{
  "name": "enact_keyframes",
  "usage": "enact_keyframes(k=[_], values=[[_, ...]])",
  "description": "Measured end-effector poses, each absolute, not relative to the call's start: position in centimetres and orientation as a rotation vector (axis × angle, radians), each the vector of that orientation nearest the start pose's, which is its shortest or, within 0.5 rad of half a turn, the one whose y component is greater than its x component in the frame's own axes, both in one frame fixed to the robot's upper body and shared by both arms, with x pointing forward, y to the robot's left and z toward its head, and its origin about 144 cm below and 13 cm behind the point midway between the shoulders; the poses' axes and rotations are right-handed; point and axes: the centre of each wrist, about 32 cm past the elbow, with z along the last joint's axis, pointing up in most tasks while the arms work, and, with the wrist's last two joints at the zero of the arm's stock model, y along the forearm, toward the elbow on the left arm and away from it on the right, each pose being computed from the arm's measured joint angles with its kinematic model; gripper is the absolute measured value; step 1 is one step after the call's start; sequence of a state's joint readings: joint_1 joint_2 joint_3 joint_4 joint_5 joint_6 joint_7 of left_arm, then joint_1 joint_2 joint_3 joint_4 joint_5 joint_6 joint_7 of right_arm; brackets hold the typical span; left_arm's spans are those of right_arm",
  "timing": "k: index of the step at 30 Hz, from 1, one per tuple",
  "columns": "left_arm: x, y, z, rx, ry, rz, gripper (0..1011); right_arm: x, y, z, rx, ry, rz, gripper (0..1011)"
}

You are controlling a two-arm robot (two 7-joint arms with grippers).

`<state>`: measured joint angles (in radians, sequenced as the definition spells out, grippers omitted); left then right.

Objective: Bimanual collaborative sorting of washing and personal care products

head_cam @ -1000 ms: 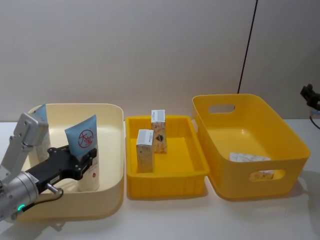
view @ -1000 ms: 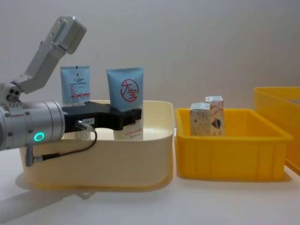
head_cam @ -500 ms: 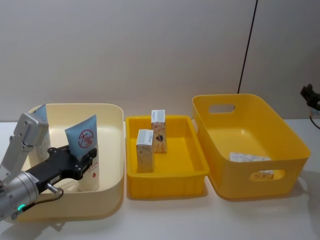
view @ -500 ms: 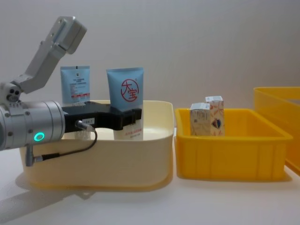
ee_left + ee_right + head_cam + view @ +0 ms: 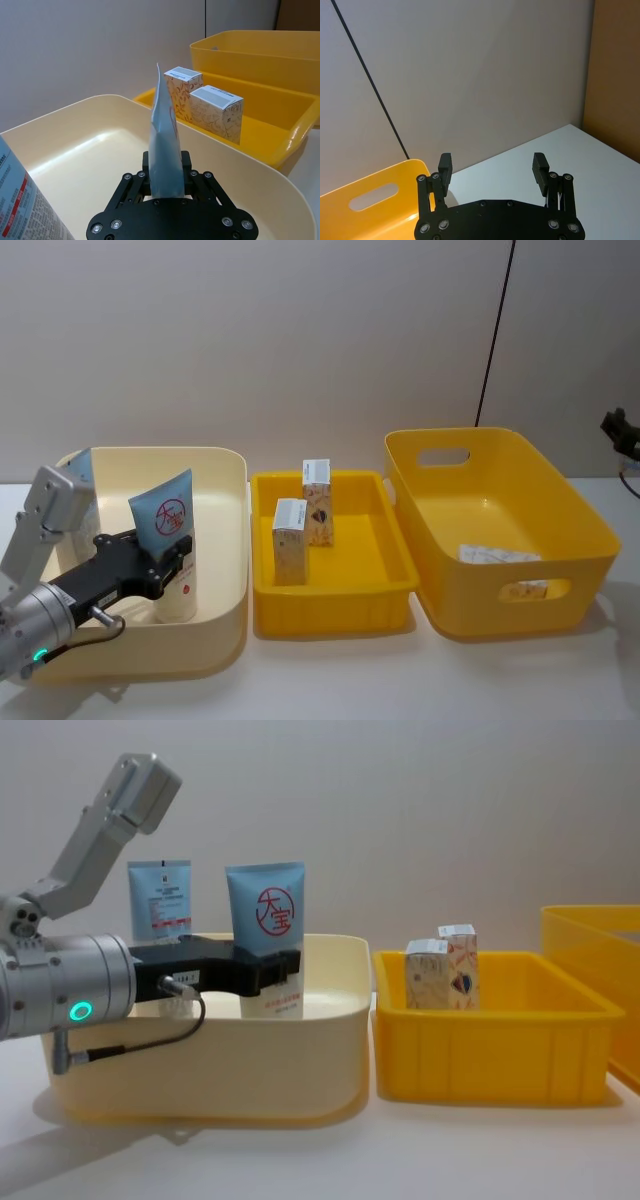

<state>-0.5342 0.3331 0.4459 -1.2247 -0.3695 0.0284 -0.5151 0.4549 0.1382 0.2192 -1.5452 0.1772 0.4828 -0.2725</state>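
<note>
Inside the cream bin (image 5: 300, 1060), the left gripper (image 5: 280, 970) has its jaws closed flat on the wider tube (image 5: 266, 910). It grips the tube low, on the white part under the red circle logo. The tube stands upright near the bin's right wall.

We cannot tell whether the tube is about to leave the bin or has been set down in it. In either case we judge that the grip should stay light, since a soft tube can buckle or slip when squeezed. Any lift should go straight up until the tube's foot clears the bin's rim. Only then should it swing across, away from the narrower tube (image 5: 160, 900) standing at the bin's far left.

The right gripper (image 5: 492, 162) hangs well off to the right of the bin, with its jaws wide apart and nothing between them.

We count 2 tubes, both in the cream bin. 2 cartons (image 5: 289, 540) stand upright in the yellow tray (image 5: 330, 605) just right of the bin. Farther right again, on the bench (image 5: 400, 680), the yellow basket (image 5: 480, 608) holds at least 1 pack lying flat. A patterned patch shows through the basket's handle slot, and we cannot tell whether it is a 2nd pack. That makes 3 containers and 2 grippers.
</note>
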Motion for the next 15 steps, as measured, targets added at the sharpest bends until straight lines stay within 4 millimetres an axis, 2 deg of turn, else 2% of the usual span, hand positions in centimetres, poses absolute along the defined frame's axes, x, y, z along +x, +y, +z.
enact_keyframes(k=[15], values=[[59.1,24.6,121.4,0.051,-0.123,0.756,302,54.9,-34.0,131.3,0.081,0.143,-2.018,1001]])
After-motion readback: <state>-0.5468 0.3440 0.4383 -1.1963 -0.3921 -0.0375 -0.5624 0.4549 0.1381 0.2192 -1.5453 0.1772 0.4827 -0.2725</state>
